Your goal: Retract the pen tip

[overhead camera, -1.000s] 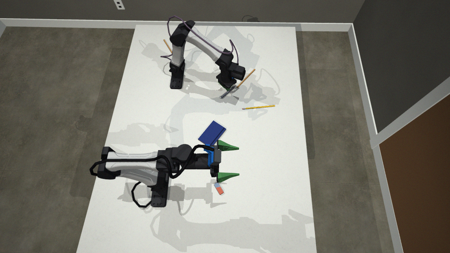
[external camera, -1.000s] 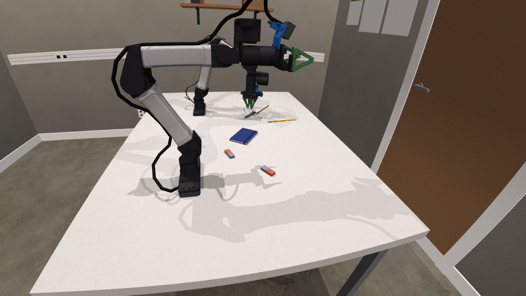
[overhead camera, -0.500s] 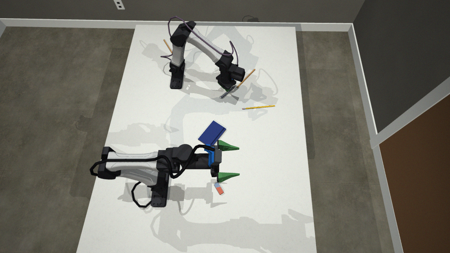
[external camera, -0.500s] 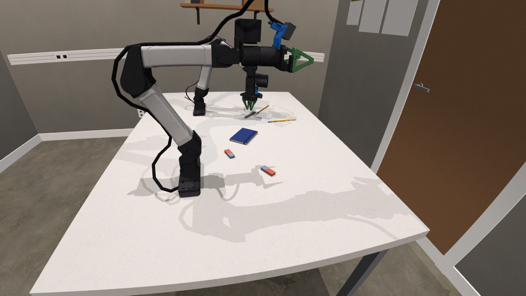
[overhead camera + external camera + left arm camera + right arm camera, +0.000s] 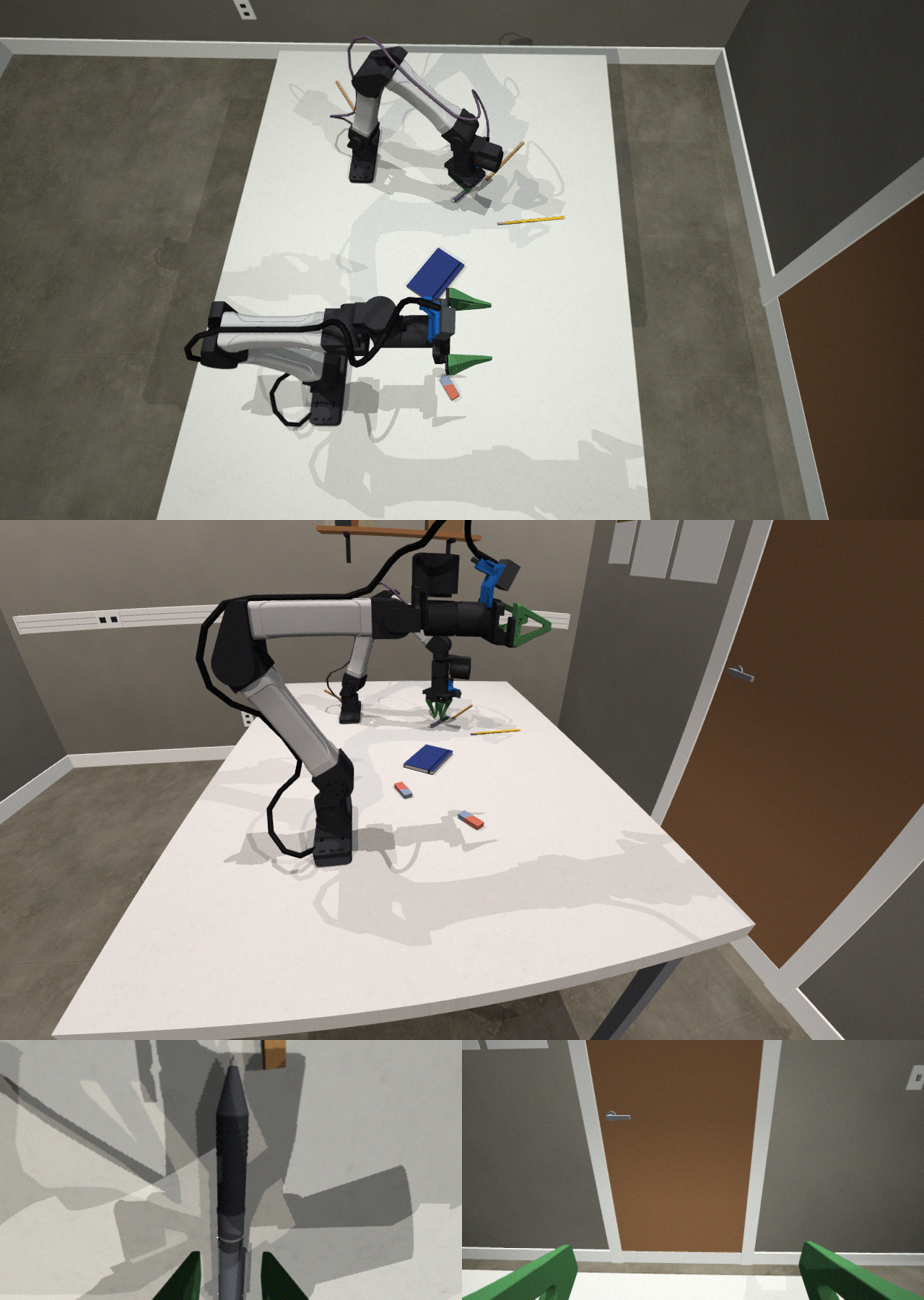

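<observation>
The dark grey ballpoint pen (image 5: 459, 195) (image 5: 438, 723) (image 5: 232, 1177) lies on the white table (image 5: 548, 414) (image 5: 548, 959). In the left wrist view it points up the picture, with its small metal tip out at the top. My left gripper (image 5: 468, 189) (image 5: 439, 718) (image 5: 231, 1262) points down at the pen. Its green fingers stand partly open on either side of the barrel, with a gap on both sides. The button end is hidden below the picture's edge. My right gripper (image 5: 491, 331) (image 5: 549, 625) (image 5: 688, 1254) is wide open and empty, held high above the table and pointing toward the door.
A brown stick (image 5: 507, 158) (image 5: 462, 711) (image 5: 275, 1054) lies just beyond the pen's tip. A yellow pencil (image 5: 530, 220) (image 5: 496, 731) lies near the pen, and a blue notebook (image 5: 435, 272) (image 5: 427, 759) and two erasers (image 5: 403, 790) (image 5: 471, 820) lie nearer the right arm. Another stick (image 5: 344, 94) lies by the left arm's base.
</observation>
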Robot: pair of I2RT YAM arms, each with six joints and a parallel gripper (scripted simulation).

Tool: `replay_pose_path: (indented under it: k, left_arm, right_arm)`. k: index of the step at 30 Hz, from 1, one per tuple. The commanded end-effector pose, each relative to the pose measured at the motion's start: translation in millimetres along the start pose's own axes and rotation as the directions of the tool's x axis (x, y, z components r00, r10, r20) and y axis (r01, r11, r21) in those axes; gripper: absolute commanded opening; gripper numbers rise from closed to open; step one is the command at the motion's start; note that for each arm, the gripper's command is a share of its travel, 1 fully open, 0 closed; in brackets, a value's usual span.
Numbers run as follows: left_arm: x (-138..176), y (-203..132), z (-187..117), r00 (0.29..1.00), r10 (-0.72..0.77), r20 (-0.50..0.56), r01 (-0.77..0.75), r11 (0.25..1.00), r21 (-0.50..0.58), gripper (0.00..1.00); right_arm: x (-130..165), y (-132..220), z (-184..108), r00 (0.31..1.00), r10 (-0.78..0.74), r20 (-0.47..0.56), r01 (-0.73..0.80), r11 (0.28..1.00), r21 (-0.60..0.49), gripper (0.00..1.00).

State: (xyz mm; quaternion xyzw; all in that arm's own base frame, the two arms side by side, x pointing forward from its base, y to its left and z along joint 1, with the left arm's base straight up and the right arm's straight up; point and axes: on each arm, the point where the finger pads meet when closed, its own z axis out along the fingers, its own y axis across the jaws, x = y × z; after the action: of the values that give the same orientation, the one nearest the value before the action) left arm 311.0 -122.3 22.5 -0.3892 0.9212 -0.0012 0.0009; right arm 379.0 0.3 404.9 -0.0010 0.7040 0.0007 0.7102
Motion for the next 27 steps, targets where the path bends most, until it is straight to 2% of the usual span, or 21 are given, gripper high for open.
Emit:
replay_pose_path:
  k: [1,9,12,14,15,18,19,27]
  left_arm:
    - [-2,-2,14,1.0,0.001,0.01,-0.001,1.0,-0.004,0.28]
    - [-1,-3,27,1.0,0.005,0.015,-0.004,1.0,-0.002,0.28]
    - [-6,-17,5,0.999,0.006,0.036,-0.008,0.998,0.057,0.28]
    - [-6,-17,5,0.999,0.006,0.036,-0.008,0.998,0.057,0.28]
    - [-2,-4,13,1.0,0.002,0.017,-0.002,1.0,0.027,0.28]
    - [-1,-5,4,1.0,0.006,0.025,-0.006,1.0,0.029,0.28]
    - [-5,-16,-1,0.999,0.007,0.04,-0.009,0.998,0.065,0.19]
    - [-5,-14,1,0.999,0.007,0.038,-0.01,0.998,0.061,0.19]
  right_arm:
    - [1,2,-1,1.0,0.009,-0.004,-0.009,1.0,-0.002,1.0]
    - [1,2,-1,1.0,0.009,-0.004,-0.009,1.0,-0.002,1.0]
    - [1,2,-1,1.0,0.009,-0.004,-0.009,1.0,-0.002,1.0]
    - [1,2,-1,1.0,0.009,-0.004,-0.009,1.0,-0.002,1.0]
    - [1,2,-1,1.0,0.009,-0.004,-0.009,1.0,-0.002,1.0]
    - [1,2,-1,1.0,0.009,-0.004,-0.009,1.0,-0.002,1.0]
    - [1,2,-1,1.0,0.009,-0.004,-0.009,1.0,-0.002,1.0]
    - [1,2,-1,1.0,0.009,-0.004,-0.009,1.0,-0.002,1.0]
